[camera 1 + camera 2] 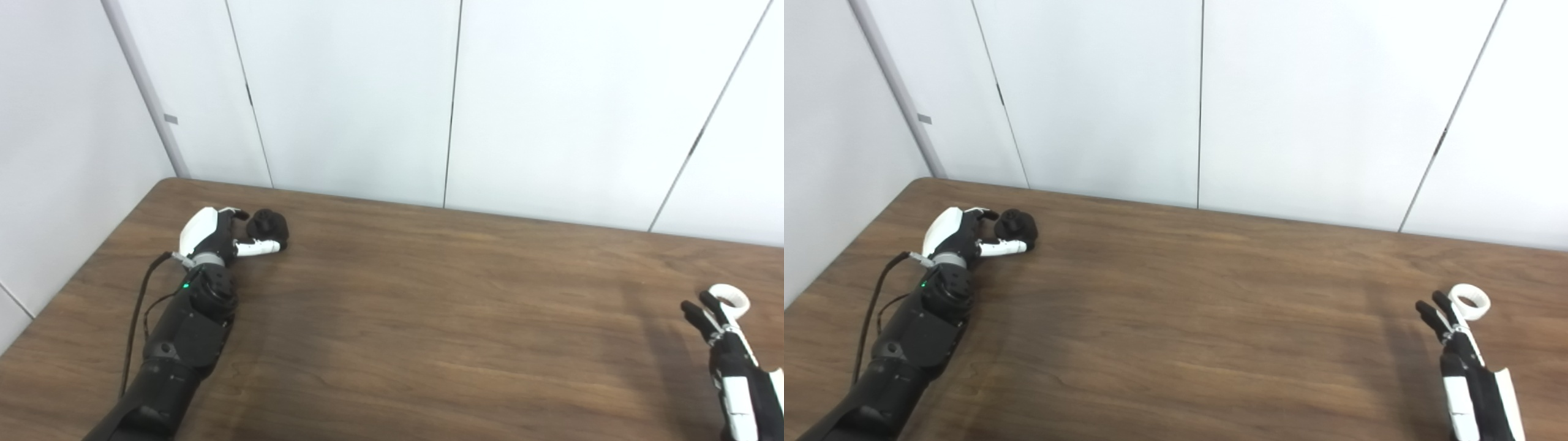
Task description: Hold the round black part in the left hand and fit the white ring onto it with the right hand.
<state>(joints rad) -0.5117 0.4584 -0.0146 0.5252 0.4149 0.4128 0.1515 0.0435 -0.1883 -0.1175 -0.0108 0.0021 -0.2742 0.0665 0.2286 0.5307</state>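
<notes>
The round black part [268, 225] rests on the wooden table [429, 306] near its far left corner. My left hand [214, 236] lies beside it. The white thumb [258, 247] runs along the part's near side and the curled fingers [236, 215] reach its far left side, so the hand brackets the part without lifting it. The white ring [730, 299] lies flat on the table at the right. My right hand [719, 334] is just short of it, fingers stretched out and apart, the tips at the ring's near edge. Nothing is held in it.
White wall panels [367, 92] stand right behind the table's far edge. A black cable [136, 318] loops off the left forearm. The table's left edge runs close to the left arm.
</notes>
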